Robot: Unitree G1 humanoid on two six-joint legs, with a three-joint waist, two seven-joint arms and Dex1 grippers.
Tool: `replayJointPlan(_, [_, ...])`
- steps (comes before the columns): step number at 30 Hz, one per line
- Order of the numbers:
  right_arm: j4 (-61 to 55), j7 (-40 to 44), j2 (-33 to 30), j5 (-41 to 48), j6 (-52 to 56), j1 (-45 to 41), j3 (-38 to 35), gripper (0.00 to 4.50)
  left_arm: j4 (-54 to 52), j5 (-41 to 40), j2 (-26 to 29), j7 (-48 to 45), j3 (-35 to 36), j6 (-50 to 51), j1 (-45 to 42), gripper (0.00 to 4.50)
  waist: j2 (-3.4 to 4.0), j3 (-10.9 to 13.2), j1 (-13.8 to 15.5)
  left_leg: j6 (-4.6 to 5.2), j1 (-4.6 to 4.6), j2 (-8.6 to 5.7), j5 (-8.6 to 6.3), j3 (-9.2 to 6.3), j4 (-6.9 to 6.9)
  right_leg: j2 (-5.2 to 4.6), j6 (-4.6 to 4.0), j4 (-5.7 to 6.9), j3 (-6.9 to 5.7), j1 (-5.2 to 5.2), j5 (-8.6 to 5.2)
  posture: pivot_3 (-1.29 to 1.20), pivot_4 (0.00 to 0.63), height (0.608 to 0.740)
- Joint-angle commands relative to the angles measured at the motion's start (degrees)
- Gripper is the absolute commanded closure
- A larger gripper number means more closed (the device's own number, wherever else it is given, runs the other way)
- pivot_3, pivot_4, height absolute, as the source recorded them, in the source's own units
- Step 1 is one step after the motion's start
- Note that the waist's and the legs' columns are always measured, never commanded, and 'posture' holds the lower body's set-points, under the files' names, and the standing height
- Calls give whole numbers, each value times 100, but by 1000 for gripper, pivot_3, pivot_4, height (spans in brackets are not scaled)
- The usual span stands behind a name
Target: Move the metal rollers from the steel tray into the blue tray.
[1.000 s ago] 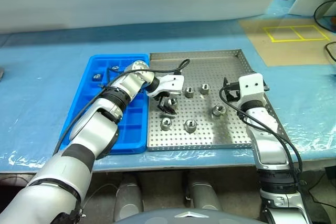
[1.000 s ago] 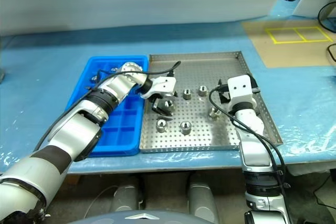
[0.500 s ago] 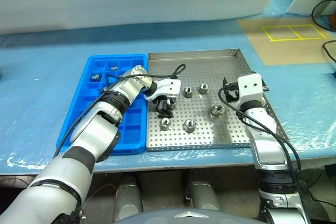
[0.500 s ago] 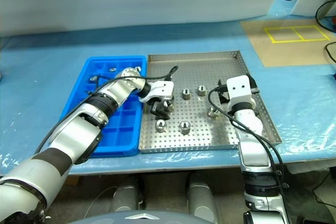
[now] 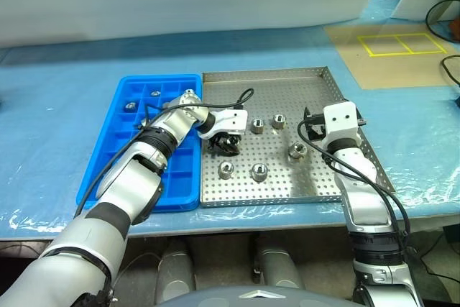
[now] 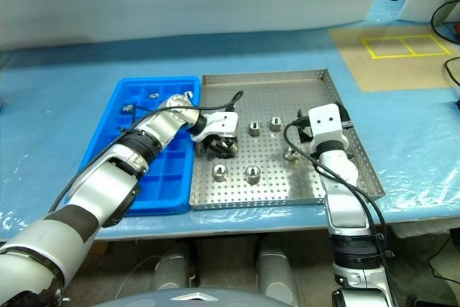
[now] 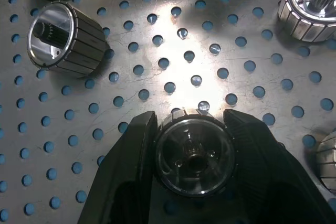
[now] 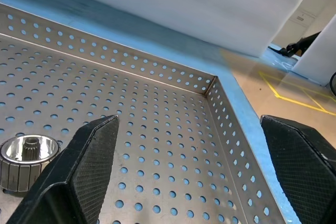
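The left arm reaches forward and across the blue tray (image 5: 108,152), its wrist bent so the left gripper (image 5: 227,141) angles down and toward the robot's right onto the left part of the steel tray (image 5: 316,77). In the left wrist view its two black fingers (image 7: 128,166) are clamped on either side of one metal roller (image 7: 194,153), which stands on end on the perforated floor with its centre hole facing the camera.

The right arm extends straight forward along the right side of the steel tray, with the right gripper (image 8: 191,171) held level over the tray's floor. Its fingers (image 8: 86,169) are spread wide with nothing between them, pointing toward the tray's far right corner.

Five more rollers lie loose on the steel tray: two side by side toward the middle (image 5: 258,125) (image 5: 279,121), one just beside the right gripper (image 5: 297,151), and two nearer the front edge (image 5: 226,170) (image 5: 259,172). The blue tray sits touching the steel tray's left rim, and small metal pieces lie in its far compartments (image 5: 130,106).
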Motion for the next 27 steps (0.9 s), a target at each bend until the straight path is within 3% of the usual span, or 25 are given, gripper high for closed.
replayJointPlan(1, [-39, 11, -6, -36, -118, -149, 20, 0, -370, -372, -16, 42, 432, -70, -29, 2779, 0, 0, 1, 0, -1, 0, 0, 0, 0, 0, -1, 0, 0, -1, 1, -333, 150, 740])
replayJointPlan(5, [-121, 329, -21, 158, -11, -323, 99, 0, -1421, -1251, 125, -812, 929, 615, 102, 2779, -4, 4, 10, 0, -10, 0, 0, 0, -1, -1, -18, 0, -1, -8, 10, -316, 150, 740])
replayJointPlan(8, [-377, 1155, -50, 705, 172, -579, 338, 0, -2421, -1708, 538, -1085, 1250, 1074, 273, 2779, -1, 9, -28, 3, -5, 5, -2, 7, -2, 0, -20, 3, 2, -12, 11, -279, 150, 740])
replayJointPlan(12, [-351, 1855, -30, 1221, 403, -992, 524, 0, -3267, -2051, 1072, -907, 1656, 1789, 441, 2779, 3, 12, -9, -4, 8, 26, 2, 15, -9, 11, -33, 13, -3, -14, 6, -213, 150, 740])
replayJointPlan(16, [-24, 2725, -80, 1653, 489, -1543, 846, 0, -3840, -1974, 1888, -701, 1920, 1885, 936, 2779, 5, 12, 20, -4, 8, 23, 2, 17, -9, 7, -33, 13, -4, -11, 6, -116, 150, 740])
replayJointPlan(20, [464, 3620, -117, 1852, 281, -1988, 1284, 0, -4325, -1828, 2687, -302, 2194, 1848, 1659, 2779, 6, 13, 71, -11, 11, 34, 5, 16, -29, 9, -43, 13, -15, -13, 0, 5, 150, 740])
replayJointPlan(27, [1636, 4565, 220, 1887, -388, -2765, 1758, 0, -5879, -2302, 3414, 511, 3275, 2946, 3365, 2779, -1, 19, 396, -40, 7, 49, 22, 14, -87, 9, -80, 15, -55, -30, -23, 197, 150, 740])
